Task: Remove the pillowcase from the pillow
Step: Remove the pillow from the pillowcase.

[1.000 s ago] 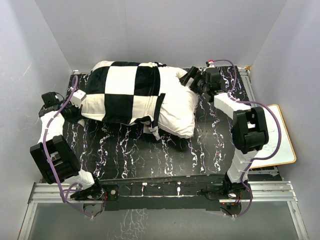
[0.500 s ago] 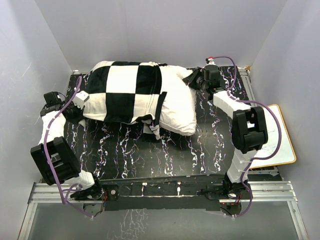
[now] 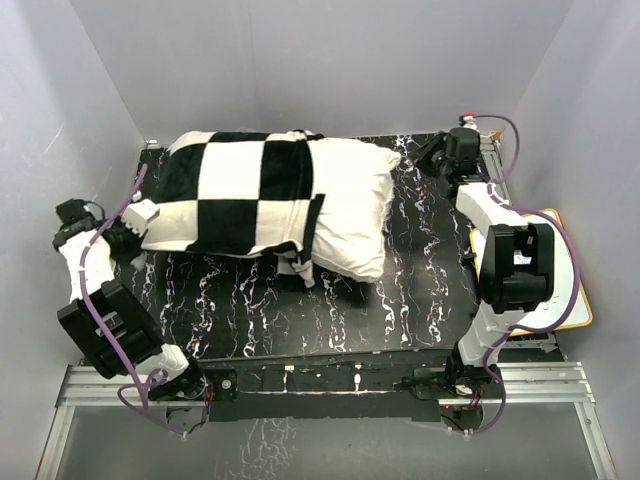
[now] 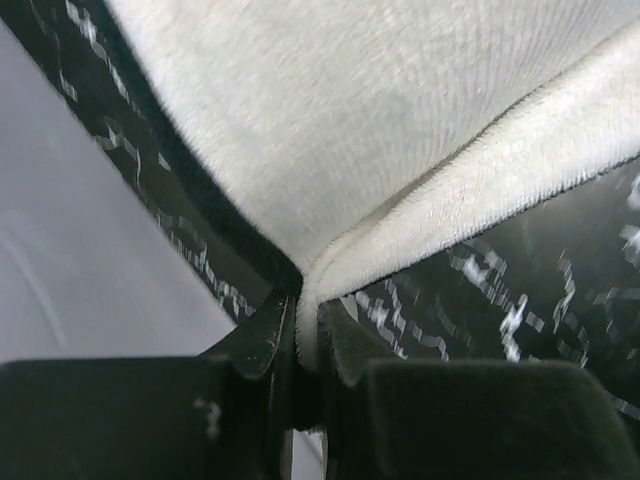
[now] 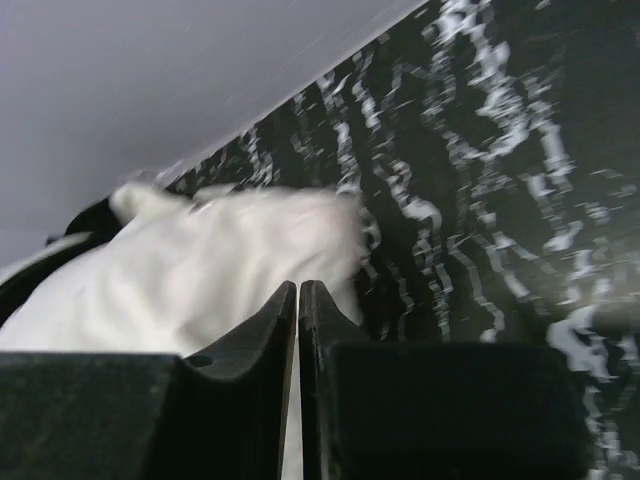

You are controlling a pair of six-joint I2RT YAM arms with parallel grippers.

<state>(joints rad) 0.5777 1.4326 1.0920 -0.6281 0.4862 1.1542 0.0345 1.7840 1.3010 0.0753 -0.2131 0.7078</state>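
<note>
The black-and-white checkered pillowcase [image 3: 240, 190] lies across the back of the table and covers the left part of the off-white pillow [image 3: 350, 200]. My left gripper [image 3: 135, 222] is shut on the pillowcase's left corner. In the left wrist view, white plush [image 4: 380, 120] is pinched between the jaws of the left gripper [image 4: 305, 300]. My right gripper [image 3: 432, 160] hangs to the right of the pillow's far right corner, apart from it. In the right wrist view the right gripper [image 5: 298, 288] is shut on nothing, with the pillow [image 5: 220, 260] beyond it.
The black marbled table [image 3: 420, 280] is boxed in by grey walls at the back and both sides. A white board with an orange rim [image 3: 565, 290] lies off the table's right edge, beside the right arm.
The right gripper has shut and drawn back to the right, off the pillow's corner. The left arm has pulled left with the pillowcase corner, and pillow and case have shifted left.
</note>
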